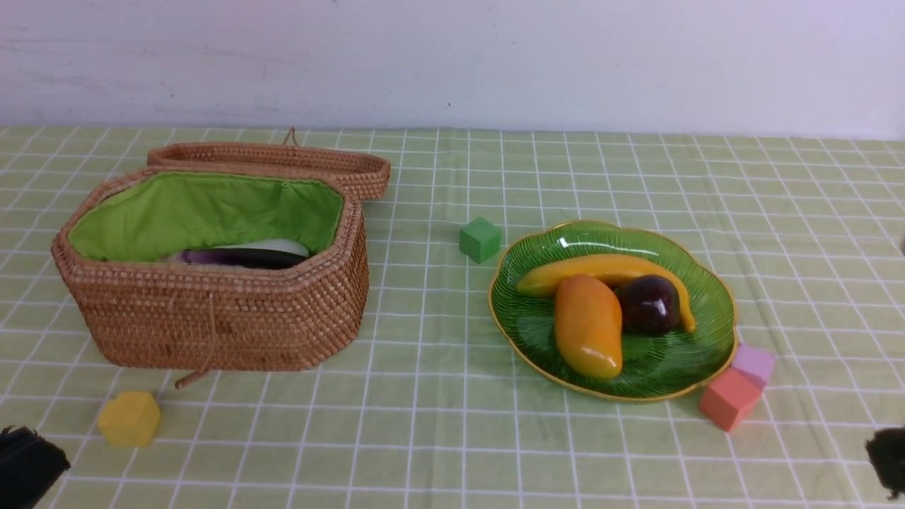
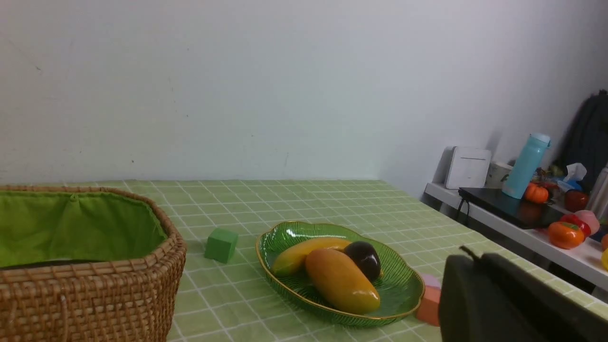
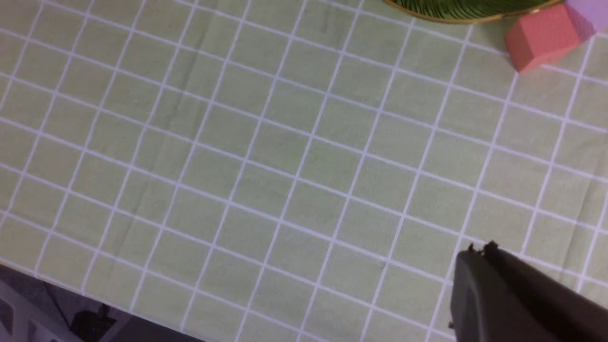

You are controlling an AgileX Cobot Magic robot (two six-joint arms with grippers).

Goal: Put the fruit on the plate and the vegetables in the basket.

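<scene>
On the green gold-rimmed plate [image 1: 714,297] lie the fruit: a yellow banana [image 1: 601,270], an orange-yellow mango [image 1: 588,325] and a dark mangosteen [image 1: 649,304]. The open wicker basket [image 1: 212,318] with green lining holds the vegetables: a purple eggplant [image 1: 240,257] shows, with something white behind it, the rest hidden. My left gripper [image 1: 28,463] sits at the near left corner, shut and empty; the left wrist view shows its jaws pressed together [image 2: 475,259]. My right gripper [image 1: 887,456] is at the near right edge, also shut with nothing in it [image 3: 479,249].
A green block [image 1: 480,239] lies between basket and plate. A red block [image 1: 728,399] and a lilac block [image 1: 754,363] touch the plate's near right rim. A yellow block [image 1: 129,418] sits in front of the basket. The lid [image 1: 283,159] lies behind it.
</scene>
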